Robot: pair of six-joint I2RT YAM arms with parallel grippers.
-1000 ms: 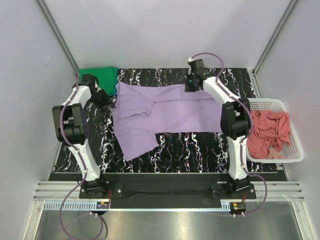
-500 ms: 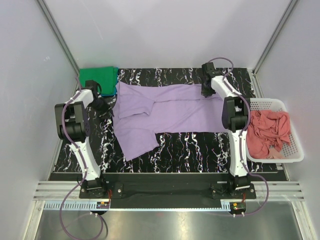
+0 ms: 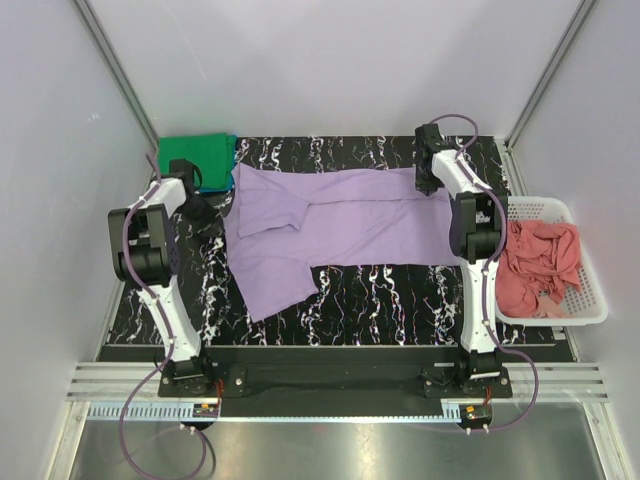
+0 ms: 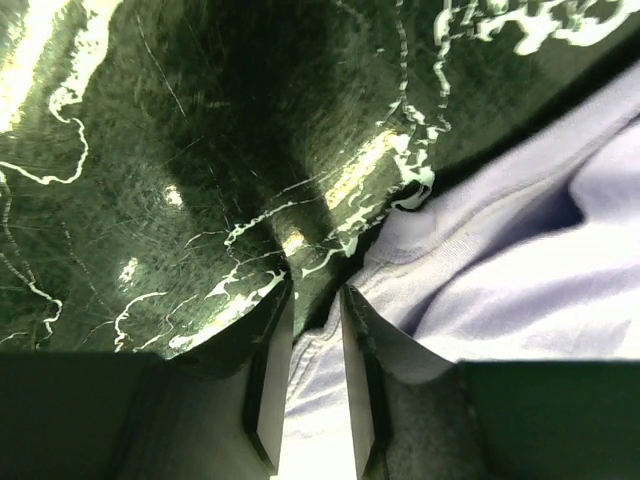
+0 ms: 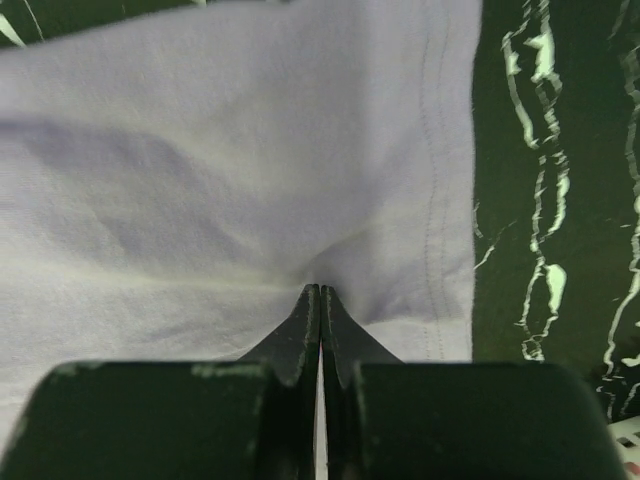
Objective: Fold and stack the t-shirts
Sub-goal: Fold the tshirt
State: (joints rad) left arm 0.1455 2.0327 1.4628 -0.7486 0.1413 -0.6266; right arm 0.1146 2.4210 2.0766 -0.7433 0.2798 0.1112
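Crosswise on table (image 3: 400, 300): light purple t-shirt (image 3: 340, 215), long axis left-right, hem rightward, pressed by shut, empty right gripper (image 5: 320, 290). Left gripper (image 4: 315, 290) narrowly parted astride opposite edge, grip unclear.

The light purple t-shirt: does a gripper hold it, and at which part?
The right gripper, shut and empty, presses on the light purple t-shirt near its hem. The left gripper straddles its opposite edge; a grip there cannot be told.

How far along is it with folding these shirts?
Done: a green t-shirt lies folded in the far left corner. In hand: the light purple t-shirt lies spread out, the right pincer shut and empty on top near one corner, the left pincer at its opposite edge. Left: salmon pink clothing heaped in the white basket.
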